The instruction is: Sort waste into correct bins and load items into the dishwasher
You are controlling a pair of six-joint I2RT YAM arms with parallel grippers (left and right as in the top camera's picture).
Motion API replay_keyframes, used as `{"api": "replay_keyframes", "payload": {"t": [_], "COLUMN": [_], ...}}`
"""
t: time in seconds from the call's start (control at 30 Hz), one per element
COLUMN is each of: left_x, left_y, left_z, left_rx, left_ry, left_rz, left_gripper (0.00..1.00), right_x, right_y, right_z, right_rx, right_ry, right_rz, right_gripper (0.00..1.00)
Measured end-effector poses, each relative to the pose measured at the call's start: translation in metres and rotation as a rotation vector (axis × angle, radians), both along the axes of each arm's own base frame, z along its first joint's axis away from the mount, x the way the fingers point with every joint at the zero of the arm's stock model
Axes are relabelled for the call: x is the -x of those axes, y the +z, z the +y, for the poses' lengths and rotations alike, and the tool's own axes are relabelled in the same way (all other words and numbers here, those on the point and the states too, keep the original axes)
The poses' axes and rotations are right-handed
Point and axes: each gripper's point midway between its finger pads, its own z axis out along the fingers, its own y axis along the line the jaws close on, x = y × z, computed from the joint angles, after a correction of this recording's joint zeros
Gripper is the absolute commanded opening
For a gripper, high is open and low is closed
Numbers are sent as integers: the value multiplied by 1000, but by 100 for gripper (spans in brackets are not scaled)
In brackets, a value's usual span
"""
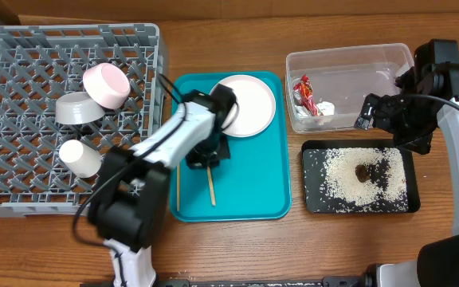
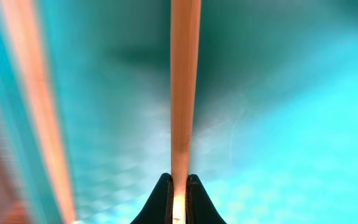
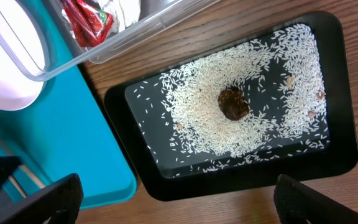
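Overhead look at a wooden bench (image 1: pixel 357 247); at left, a grey dish rack (image 1: pixel 6 191) holding a pale pink dish (image 1: pixel 106 84), a light grey bowl (image 1: pixel 76 109) and a small white cup (image 1: pixel 80 158) on its lattice floor; in the middle, a teal tray (image 1: pixel 261 183) with a round white plate (image 1: pixel 249 104) in its far right corner; left arm (image 1: pixel 170 139) stretched across the tray from the near side, left jaws lowered just beside the plate and closed tight on one wooden chopstick (image 2: pixel 185 93), its length running out ahead over the teal surface; lifted or lying flat, impossible to tell; second chopstick (image 1: pixel 178 191) along the tray's left edge, near the first but apart from it; at right, a clear tub (image 1: pixel 389 56) with a red-and-white wrapper (image 1: pixel 303 92) and a crumpled tissue (image 1: pixel 325 108) inside; just beside it on the near side, a black tray (image 1: pixel 313 199) strewn with white rice (image 1: pixel 345 179), a brown lump (image 1: pixel 363 172) in the middle of the grains; right jaws hanging above the gap between tub and black tray, spread wide, holding nothing, fingertips (image 3: pixel 61 199) at the lower corners of the right wrist view.
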Motion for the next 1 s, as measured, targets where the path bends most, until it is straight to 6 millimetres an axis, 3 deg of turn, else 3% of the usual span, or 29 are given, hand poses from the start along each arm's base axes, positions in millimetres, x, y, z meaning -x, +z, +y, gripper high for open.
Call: {"api": "replay_keyframes", "payload": {"t": [0.2, 0.3, 0.37, 0.53, 0.7, 0.73, 0.77, 0.8, 0.87, 1.0], "left_x": [-33, -42, -48, -62, -73, -75, -76, -77, -78, -75], "left_y": [90, 120, 130, 128, 114, 111, 108, 106, 104, 104], "left_z": [43, 70, 91, 140, 157, 157, 157, 157, 156, 149], "left_rx": [67, 54, 32, -19, -30, -29, -28, -28, -25, 17], "left_ry": [-104, -193, -220, -214, -217, -226, -236, -248, -260, -270], "left_rz": [-276, -376, -414, -436, -427, -421, -416, -412, -413, -402], "left_gripper": [4, 4, 4, 4, 7, 20, 45, 55, 67, 74], "right_x": [0, 0, 0, 0, 0, 0, 0, 0, 0, 0], "right_y": [0, 0, 0, 0, 0, 0, 0, 0, 0, 0], "right_z": [0, 0, 0, 0, 0, 0, 0, 0, 0, 0], "right_rx": [0, 0, 0, 1, 1, 0, 1, 1, 0, 0], "right_ry": [0, 0, 0, 0, 0, 0, 0, 0, 0, 0], "right_rz": [-1, 0, -1, -1, 0, 0, -1, 0, 0, 0], "right_gripper": [100, 100, 100, 100, 100, 100, 100, 100, 100, 100]}}
